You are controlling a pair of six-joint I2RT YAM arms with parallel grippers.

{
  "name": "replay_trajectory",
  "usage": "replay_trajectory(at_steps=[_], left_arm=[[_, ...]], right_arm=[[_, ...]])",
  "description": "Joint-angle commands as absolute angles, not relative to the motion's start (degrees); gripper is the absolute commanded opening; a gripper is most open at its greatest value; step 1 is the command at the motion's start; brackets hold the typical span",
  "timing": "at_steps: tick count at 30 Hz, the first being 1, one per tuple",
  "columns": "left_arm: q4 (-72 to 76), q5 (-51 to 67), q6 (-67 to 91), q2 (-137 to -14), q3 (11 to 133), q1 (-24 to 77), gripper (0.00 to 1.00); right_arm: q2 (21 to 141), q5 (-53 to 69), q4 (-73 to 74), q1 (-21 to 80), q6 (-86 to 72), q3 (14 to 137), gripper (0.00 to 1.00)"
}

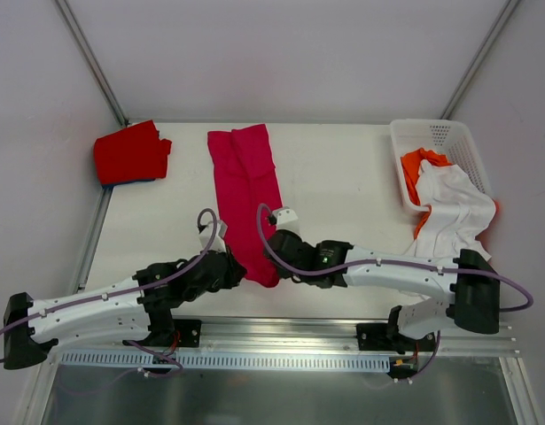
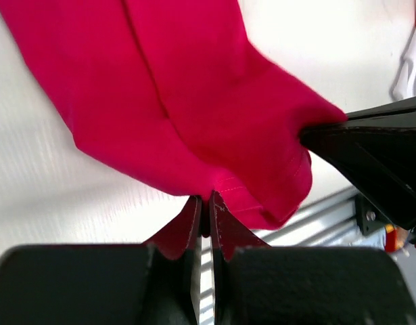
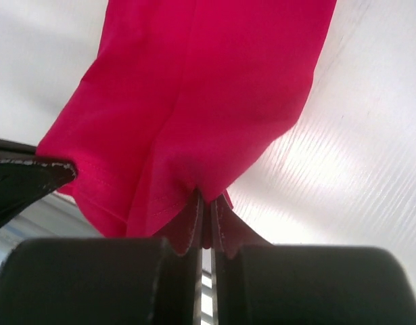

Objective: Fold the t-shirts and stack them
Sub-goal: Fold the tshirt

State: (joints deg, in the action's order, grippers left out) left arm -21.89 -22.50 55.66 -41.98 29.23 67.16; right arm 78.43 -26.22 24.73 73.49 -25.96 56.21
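The left hand [image 2: 205,200] and right hand [image 3: 208,196] each pinch the near end of the crimson-pink t-shirt [image 1: 247,177], a folded strip lying down the middle of the desk [image 1: 343,190], far edge toward near edge.

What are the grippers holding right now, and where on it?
Both are shut on the crimson-pink t-shirt, pinching its near stitched end: left gripper on the left side, right gripper on the right side.
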Motion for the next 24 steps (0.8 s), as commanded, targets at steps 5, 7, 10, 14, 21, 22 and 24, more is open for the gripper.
replay_trajectory(at_steps=[5, 7, 10, 14, 21, 22, 24], left_arm=[[-22.41, -38.22, 51.77, -39.9, 31.73, 67.5, 0.0], [-22.33, -41.73, 50.89, -39.64, 31.9, 67.06, 0.0], [-22.24, -45.95, 50.1, -40.69, 31.9, 66.36, 0.0], [-21.97, -52.81, 48.34, -45.16, 32.6, 63.65, 0.0], [-6.35, -41.17, 34.04, -49.66, 30.94, 48.44, 0.0], [-2.24, -39.92, 32.8, -50.09, 30.59, 47.04, 0.0], [-0.27, -38.42, 29.73, -52.55, 30.93, 43.79, 0.0]], right_arm=[[86.56, -27.34, 27.42, 68.3, -16.01, 67.57, 0.01], [89.1, -26.9, 27.42, 66.37, -14.95, 69.34, 0.01], [91.66, -26.8, 27.6, 63.91, -12.49, 72.85, 0.01], [96.49, -26.28, 27.95, 60.56, -9.15, 77.42, 0.01], [103.08, -26.02, 28.74, 55.9, -5.19, 85.16, 0.0], [103.7, -25.93, 28.91, 54.94, -4.49, 86.65, 0.0], [104.76, -25.58, 28.92, 54.15, -3.96, 88.06, 0.0]])
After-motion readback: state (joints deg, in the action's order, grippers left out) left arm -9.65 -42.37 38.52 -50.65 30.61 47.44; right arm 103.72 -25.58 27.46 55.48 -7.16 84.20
